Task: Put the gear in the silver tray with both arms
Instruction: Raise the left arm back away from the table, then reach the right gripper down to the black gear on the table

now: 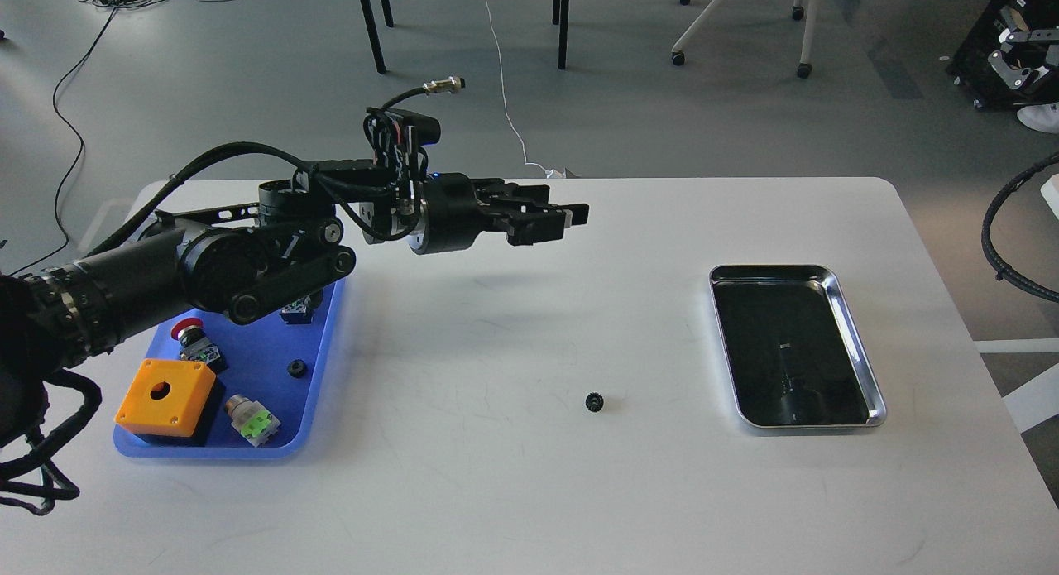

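You have a white worktop (pixel 513 492) in front of you. Your left arm (pixel 248 265) reaches in from the left, raised above the surface, passing over the far end of a blue tray (pixel 318 376). Its tool (pixel 571 217) points right toward the middle of the worktop; the fingers have nothing between them, though whether they are closed or open you cannot tell. Your right tool is out of sight. The silver tray (pixel 852 331) lies on the right side, its dark bottom bare. The small black gear (pixel 594 403) rests on the worktop, left of the silver tray and apart from it.
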Controlling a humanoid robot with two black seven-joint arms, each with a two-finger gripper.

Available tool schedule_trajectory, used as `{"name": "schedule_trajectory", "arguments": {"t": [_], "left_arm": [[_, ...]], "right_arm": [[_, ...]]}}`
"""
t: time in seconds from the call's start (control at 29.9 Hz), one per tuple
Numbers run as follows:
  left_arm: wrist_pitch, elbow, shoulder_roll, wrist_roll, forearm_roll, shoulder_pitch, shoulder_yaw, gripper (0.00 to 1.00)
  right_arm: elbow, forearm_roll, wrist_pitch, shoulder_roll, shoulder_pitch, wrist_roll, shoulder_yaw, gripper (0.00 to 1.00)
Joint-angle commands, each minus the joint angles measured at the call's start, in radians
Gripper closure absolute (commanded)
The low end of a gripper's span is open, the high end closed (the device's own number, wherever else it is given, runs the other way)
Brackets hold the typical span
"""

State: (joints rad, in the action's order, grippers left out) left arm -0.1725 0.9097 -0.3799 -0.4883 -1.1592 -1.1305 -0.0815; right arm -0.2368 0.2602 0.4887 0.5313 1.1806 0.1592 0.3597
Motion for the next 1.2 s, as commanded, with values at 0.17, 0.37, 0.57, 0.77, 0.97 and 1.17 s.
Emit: {"name": "schedule_trajectory", "arguments": {"t": [0.17,0.37,0.57,0.77,0.97,1.17], "left_arm": [[-0.134,0.001,-0.241,0.000,0.634,0.058,-0.012,0.03],[-0.202,-0.002,-0.356,0.000,0.925,0.141,-0.024,0.02],[-0.298,0.001,-0.421,0.000,1.243,0.184,-0.113,0.02],[-0.303,0.003,-0.445,0.020,1.359,0.199,-0.181,0.02],[-0.308,0.003,-0.447,0.020,1.360,0.199,-0.199,0.02],[-0.303,-0.043,-0.444,0.056,1.369,0.199,-0.244,0.02]], "right_arm": [[-0.145,-0.289,0.000,-0.117,0.283,-0.003,-0.251,0.00],[-0.165,-0.550,0.000,-0.293,0.330,-0.003,-0.262,0.00],[-0.191,-0.818,0.000,-0.479,0.372,0.005,-0.355,0.00],[-0.269,-0.851,0.000,-0.531,0.435,0.034,-0.664,0.01],[-0.464,-1.070,0.000,-0.531,0.470,0.137,-0.872,0.02],[-0.628,-1.242,0.000,-0.531,0.470,0.174,-0.949,0.02]]}}
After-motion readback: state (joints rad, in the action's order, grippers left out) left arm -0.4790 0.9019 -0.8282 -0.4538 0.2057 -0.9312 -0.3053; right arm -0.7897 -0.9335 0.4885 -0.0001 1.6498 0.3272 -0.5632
